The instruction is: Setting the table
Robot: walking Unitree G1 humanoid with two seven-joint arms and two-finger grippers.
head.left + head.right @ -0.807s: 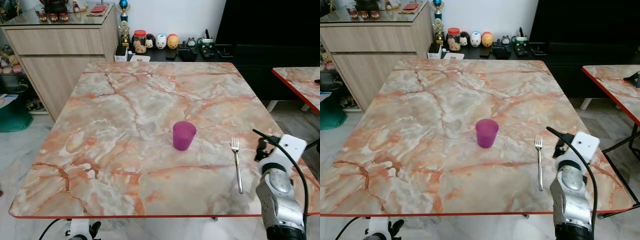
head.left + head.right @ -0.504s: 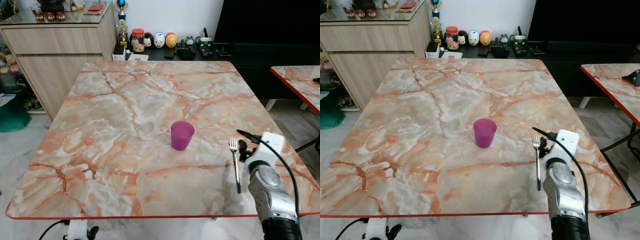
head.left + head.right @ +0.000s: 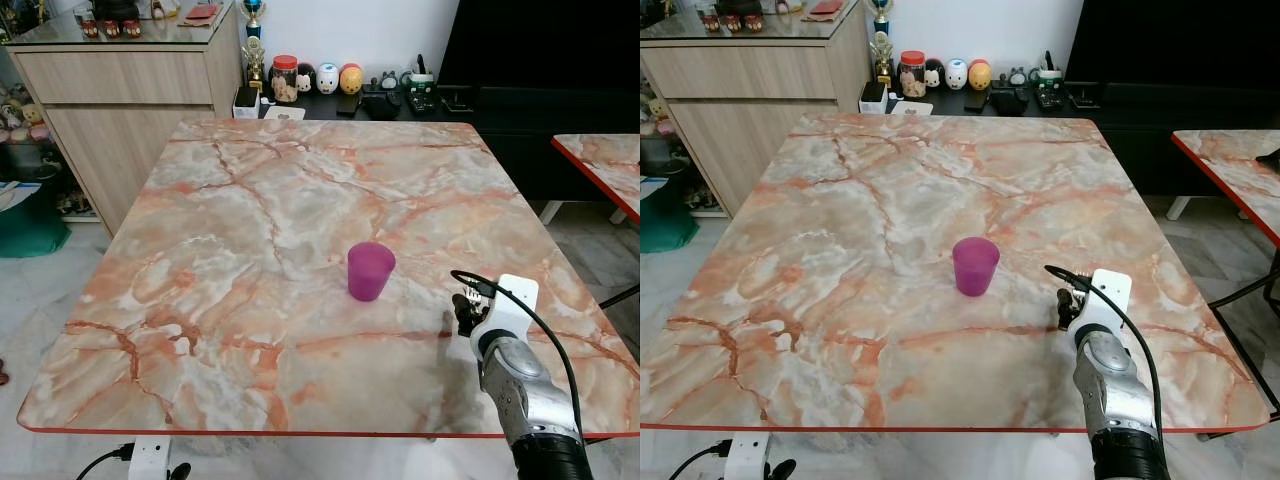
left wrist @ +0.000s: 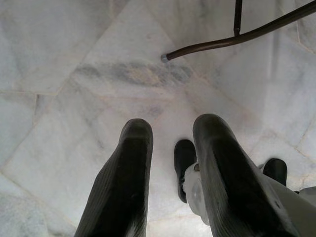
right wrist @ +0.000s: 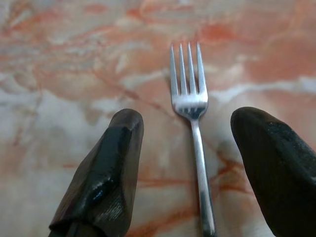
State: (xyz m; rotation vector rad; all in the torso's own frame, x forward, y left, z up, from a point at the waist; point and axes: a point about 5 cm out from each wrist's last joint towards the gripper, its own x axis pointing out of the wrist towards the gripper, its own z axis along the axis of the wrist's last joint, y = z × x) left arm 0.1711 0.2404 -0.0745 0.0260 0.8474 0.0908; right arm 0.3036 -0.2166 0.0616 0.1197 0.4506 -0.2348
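A purple cup [image 3: 370,271] stands upright near the middle of the marble table [image 3: 250,220]. A silver fork [image 5: 189,101] lies flat on the table to the cup's right, tines pointing away from me. My right gripper [image 5: 188,121] is open just above the table, one black finger on each side of the fork's neck, not touching it. In the eye views my right arm [image 3: 518,380] reaches over the front right of the table, and the wrist covers most of the fork. My left gripper [image 4: 173,131] hangs open over the floor beside the table.
A wooden sideboard [image 3: 120,90] stands at the back left. Behind the table, a low dark shelf [image 3: 400,105] carries jars and small figures. A second marble table [image 3: 600,165] is at the right, and a green bin [image 3: 25,225] sits on the floor at the left.
My right arm has moved down and to the left, from beside the fork to over it, so the fork's handle is now covered in the eye views. The cup has not moved.
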